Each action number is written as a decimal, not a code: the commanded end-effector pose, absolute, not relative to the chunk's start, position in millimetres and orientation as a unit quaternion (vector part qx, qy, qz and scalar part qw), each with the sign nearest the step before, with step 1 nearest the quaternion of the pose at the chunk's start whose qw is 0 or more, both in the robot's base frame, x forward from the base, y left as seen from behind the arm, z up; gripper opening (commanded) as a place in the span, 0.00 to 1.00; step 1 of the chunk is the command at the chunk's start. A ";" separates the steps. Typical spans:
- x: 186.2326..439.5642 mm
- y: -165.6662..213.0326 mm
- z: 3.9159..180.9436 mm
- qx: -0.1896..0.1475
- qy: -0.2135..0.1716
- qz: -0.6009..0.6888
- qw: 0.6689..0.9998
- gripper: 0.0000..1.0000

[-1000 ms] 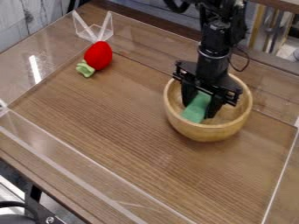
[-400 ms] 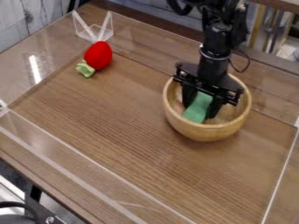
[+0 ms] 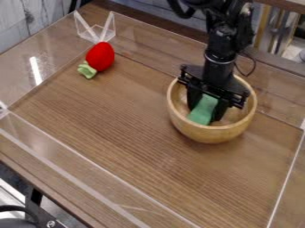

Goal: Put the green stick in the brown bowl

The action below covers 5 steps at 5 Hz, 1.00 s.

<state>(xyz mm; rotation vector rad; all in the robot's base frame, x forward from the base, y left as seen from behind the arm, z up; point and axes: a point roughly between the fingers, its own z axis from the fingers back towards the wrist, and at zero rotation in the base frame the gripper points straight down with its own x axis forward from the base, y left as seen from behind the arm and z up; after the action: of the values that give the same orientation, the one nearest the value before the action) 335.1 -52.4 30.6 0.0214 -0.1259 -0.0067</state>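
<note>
Wood tabletop [image 3: 107, 142]; dk floor past L edge [image 3: 17, 18].

a black robot arm reaches in from the top of the view, its body hanging almost upright. at its lower end the black gripper [image 3: 211, 93] points downward, low down, its two fingers spread to left and right in the view and closed inward at the tips.

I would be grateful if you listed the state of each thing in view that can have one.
gripper: shut, down in the bowl at the green stick
green stick: inside the brown bowl
brown bowl: upright, holding the stick
red strawberry-like toy: lying on the table, outside the bowl
</note>
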 end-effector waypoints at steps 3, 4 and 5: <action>347.7 -45.7 28.8 0.010 -0.071 0.024 0.997 0.00; 353.0 -45.9 26.5 0.009 -0.072 0.020 0.997 0.00; 345.7 -43.0 38.0 0.003 -0.080 0.034 0.996 1.00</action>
<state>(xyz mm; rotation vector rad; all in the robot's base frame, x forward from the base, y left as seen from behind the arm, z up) 342.2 -42.7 26.3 0.0119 -0.1256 0.0684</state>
